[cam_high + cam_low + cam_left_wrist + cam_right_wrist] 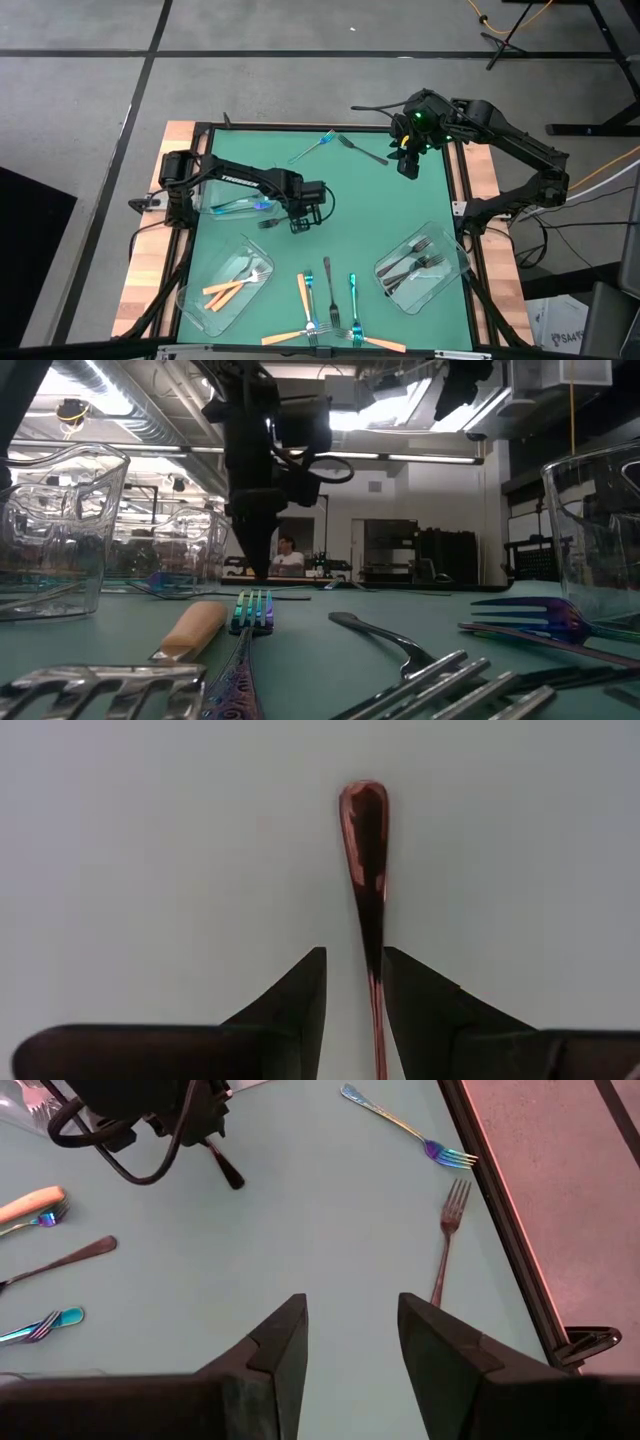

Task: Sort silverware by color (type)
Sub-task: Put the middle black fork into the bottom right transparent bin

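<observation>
My left gripper [298, 222] is low over the table's middle, fingers pointing down and open, one on each side of a dark fork's handle [365, 860]. The fork's tines [268, 224] show on the gripper's left. My right gripper [408, 165] hangs open above the far right corner and touches nothing. A dark fork [445, 1240] and a blue-teal fork [405, 1125] lie flat on the mat beyond it. More loose forks lie near the near edge: orange [304, 293], dark [330, 285], blue-teal [353, 300]. My left gripper comes from above, its fingers across the dark fork's handle [372, 955], which lies flat on the mat. The handle runs close along one finger [410, 990], with a gap to the other. Whether that finger touches it, I cannot tell.
Three clear trays stand on the green mat: one with blue-teal forks [225, 208] beside the left arm, one with orange forks [200, 300] near left, one with dark forks [445, 285] on the right. Crossed orange forks [285, 338] lie at the near edge. A person shows far behind [288, 550].
</observation>
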Robot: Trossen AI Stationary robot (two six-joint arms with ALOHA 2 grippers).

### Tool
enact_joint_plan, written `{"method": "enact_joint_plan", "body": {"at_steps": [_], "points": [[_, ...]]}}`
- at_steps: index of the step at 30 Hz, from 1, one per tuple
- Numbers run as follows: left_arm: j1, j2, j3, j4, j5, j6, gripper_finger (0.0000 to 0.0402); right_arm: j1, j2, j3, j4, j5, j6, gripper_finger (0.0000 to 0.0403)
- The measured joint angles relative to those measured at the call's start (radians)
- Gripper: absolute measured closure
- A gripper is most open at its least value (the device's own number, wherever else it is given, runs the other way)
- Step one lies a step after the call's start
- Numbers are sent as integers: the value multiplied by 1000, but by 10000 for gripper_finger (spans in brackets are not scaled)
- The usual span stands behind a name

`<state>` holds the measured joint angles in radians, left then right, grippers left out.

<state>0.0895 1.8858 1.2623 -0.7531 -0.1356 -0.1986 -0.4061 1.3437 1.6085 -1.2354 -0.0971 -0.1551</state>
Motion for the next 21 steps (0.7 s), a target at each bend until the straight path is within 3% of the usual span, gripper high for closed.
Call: {"method": "enact_joint_plan", "body": {"at_steps": [13, 21], "points": [[-1, 27, -1, 59, 50, 36, 308, 0, 0, 0, 3, 0, 0, 258], [3, 75, 1, 4, 50, 35, 308, 0, 0, 0, 3, 0, 0, 258]]}}
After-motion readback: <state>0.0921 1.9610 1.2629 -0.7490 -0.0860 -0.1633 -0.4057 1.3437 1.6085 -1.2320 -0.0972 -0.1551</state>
